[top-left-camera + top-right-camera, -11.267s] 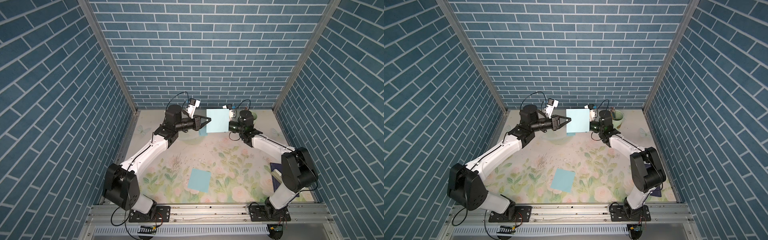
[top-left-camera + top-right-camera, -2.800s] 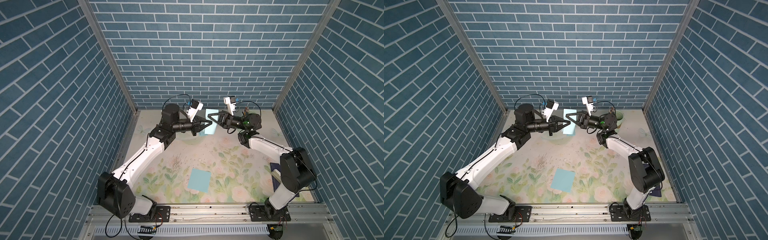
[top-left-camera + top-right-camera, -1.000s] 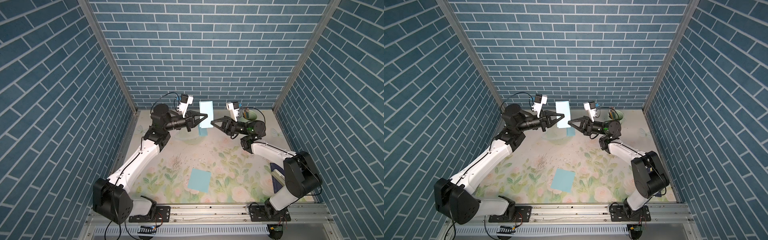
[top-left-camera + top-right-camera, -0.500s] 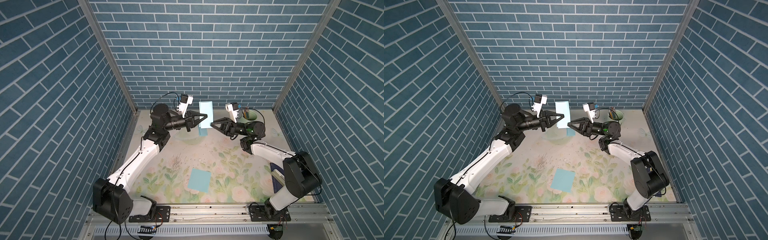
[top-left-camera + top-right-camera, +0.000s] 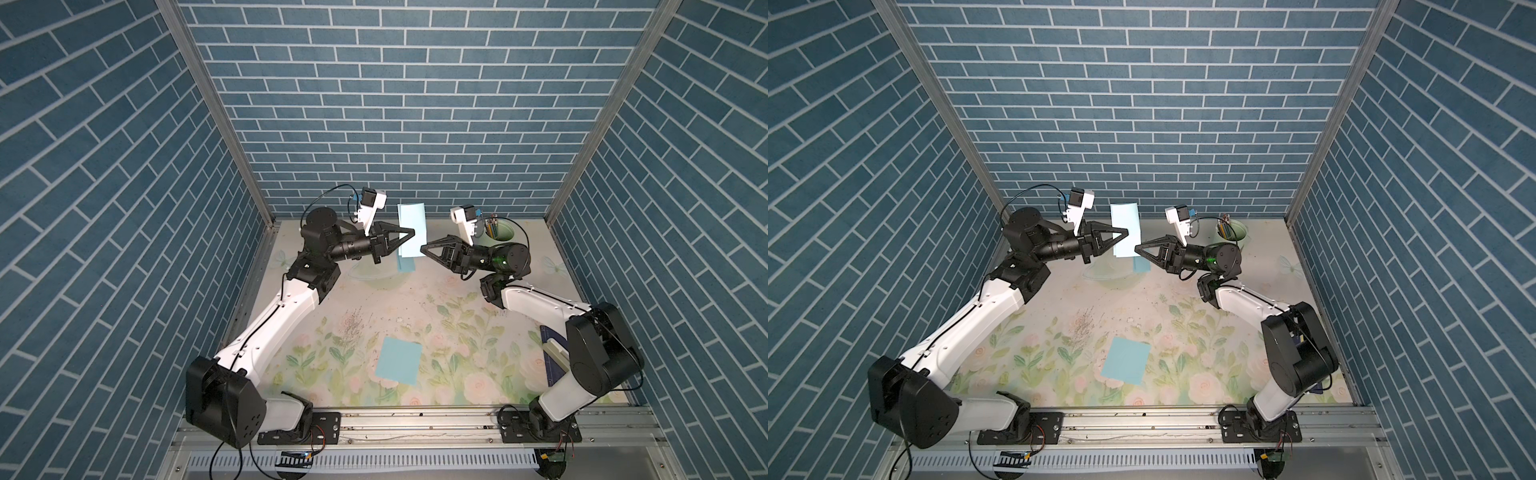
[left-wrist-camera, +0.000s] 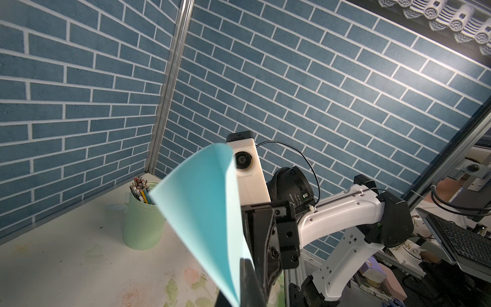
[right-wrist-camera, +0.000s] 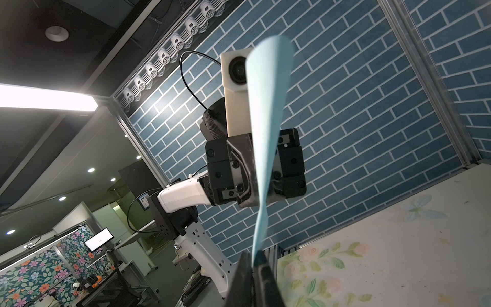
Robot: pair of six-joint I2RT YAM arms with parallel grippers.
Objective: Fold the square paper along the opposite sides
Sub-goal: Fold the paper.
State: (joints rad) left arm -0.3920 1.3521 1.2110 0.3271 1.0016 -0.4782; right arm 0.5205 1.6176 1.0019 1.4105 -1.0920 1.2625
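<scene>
Paper [image 5: 412,216], pale blue and folded to a tall narrow strip, sat clamped in the closed jaws of the left gripper [image 5: 409,235]. The jaws pinched it at about mid-height and held it upright in the air, clear of the floral table [image 5: 457,340]. The right gripper [image 5: 424,248] came in from the opposite side, its tip against the strip's lower corner, just below the left jaws. In the right wrist view the strip's lower end ran down into the thin slot between that gripper's fingertips [image 7: 245,279]. Whether those jaws pinched it or merely flanked it could not be told. Behind the right gripper's wrist stood a green cup [image 5: 500,232] of pencils. Well apart from both jaws, toward the arm bases, a second blue sheet [image 5: 399,365] lay flat on the table.
</scene>
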